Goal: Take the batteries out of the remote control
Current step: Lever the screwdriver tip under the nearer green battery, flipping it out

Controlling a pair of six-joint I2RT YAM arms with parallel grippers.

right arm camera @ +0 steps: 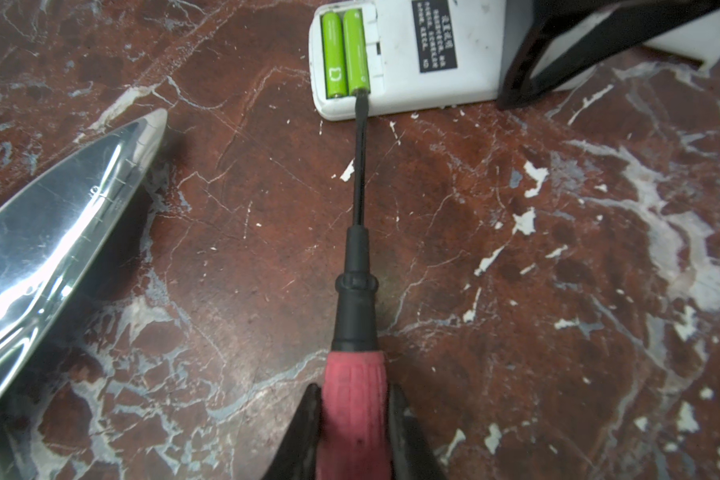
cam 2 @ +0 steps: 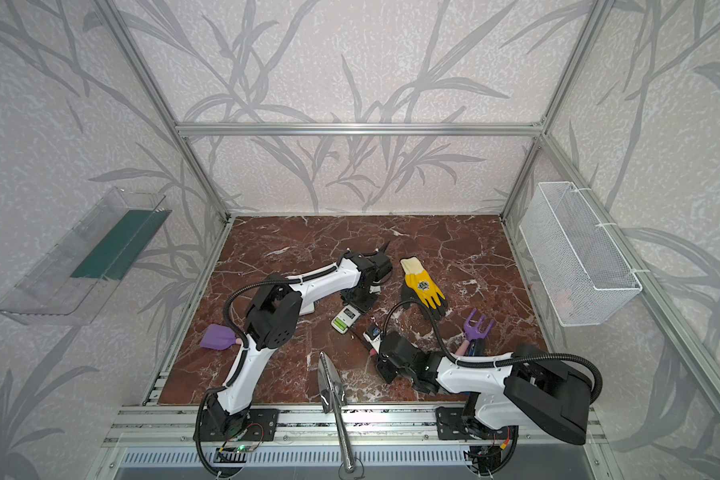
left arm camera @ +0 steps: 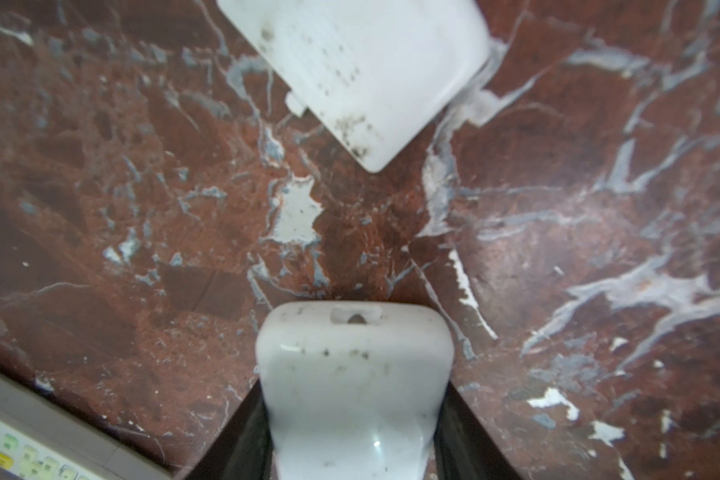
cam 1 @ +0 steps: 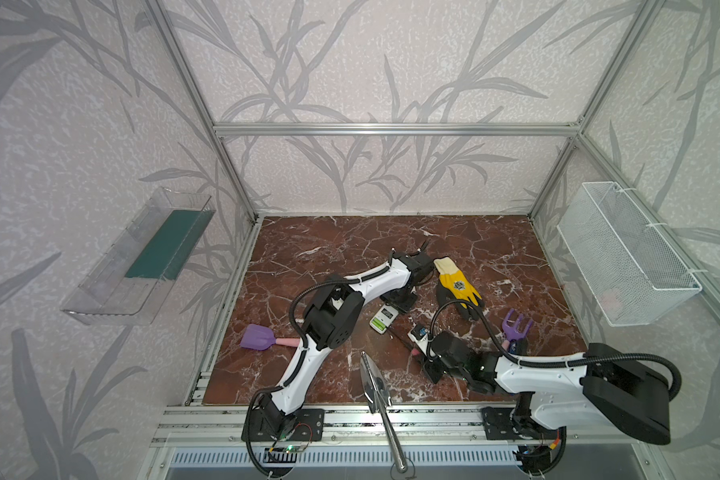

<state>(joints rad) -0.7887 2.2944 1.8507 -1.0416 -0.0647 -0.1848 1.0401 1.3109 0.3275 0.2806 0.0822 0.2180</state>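
The left arm rose from its base at the front left corner of the table, folded at a high elbow and sent its forearm toward the middle, wrist turned down. The left gripper was clamped on the far end of the remote control, whose white body sat pinned between the dark fingers in the left wrist view. The remote control lay back-up near the middle of the table, a little nearer the front edge. Its compartment was uncovered and two lime-green batteries lay side by side in it.

The right arm lay low from the front right corner, its forearm stretched leftward along the front edge. The right gripper was clenched on the pink handle of a screwdriver, and the tip touched the end of one battery at the compartment lip.

A metal trowel crossed the middle of the front edge, its blade just beside the screwdriver's line. A second white remote lay just beside the shaft on the other side. A white cover plate lay flat near the clamped end. A yellow glove lay right of centre, a purple rake near the right edge and a purple shovel near the left edge. Bare marble ran along the whole back edge, corner to corner.
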